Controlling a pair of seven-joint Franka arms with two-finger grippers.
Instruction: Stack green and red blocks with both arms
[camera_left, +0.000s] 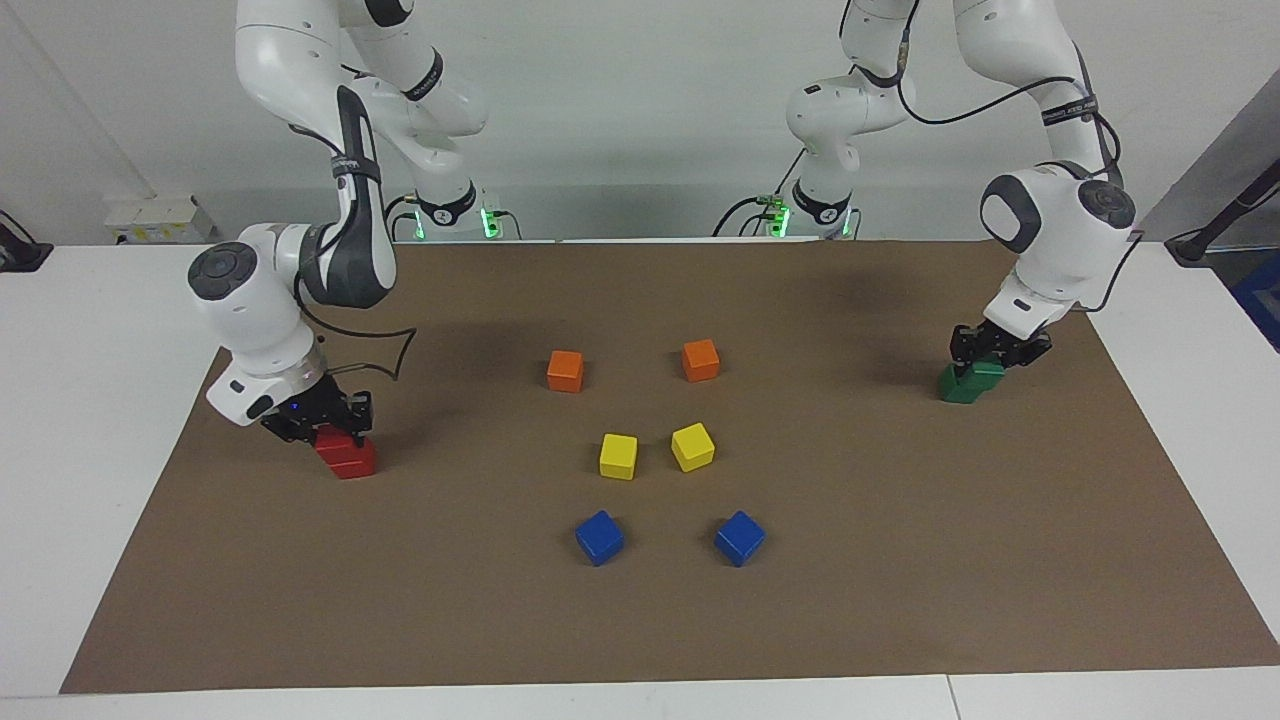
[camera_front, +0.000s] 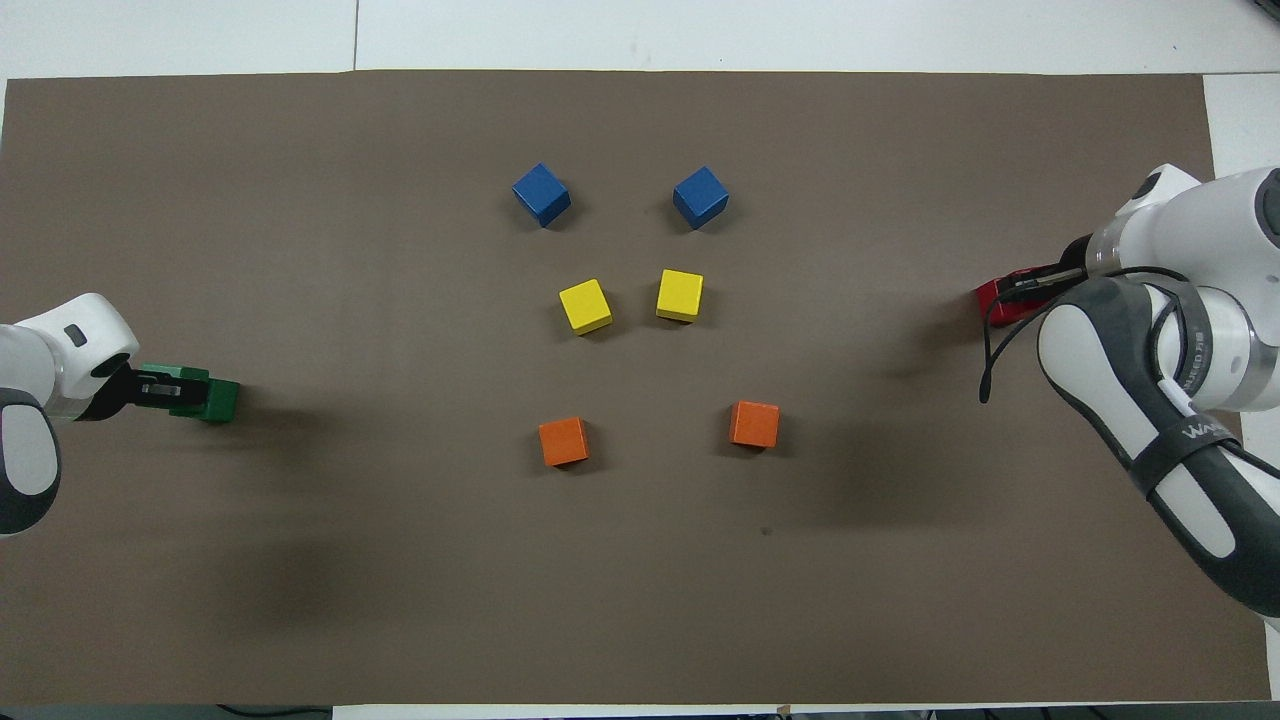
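Two red blocks stand stacked near the right arm's end of the mat; in the overhead view only a red edge shows past the arm. My right gripper is closed on the top red block. Two green blocks are stacked near the left arm's end, the upper one set a little nearer to the robots; they also show in the overhead view. My left gripper sits down on the upper green block, and it shows in the overhead view too.
In the middle of the brown mat lie two orange cubes nearest the robots, then two yellow cubes, then two blue cubes farthest from them.
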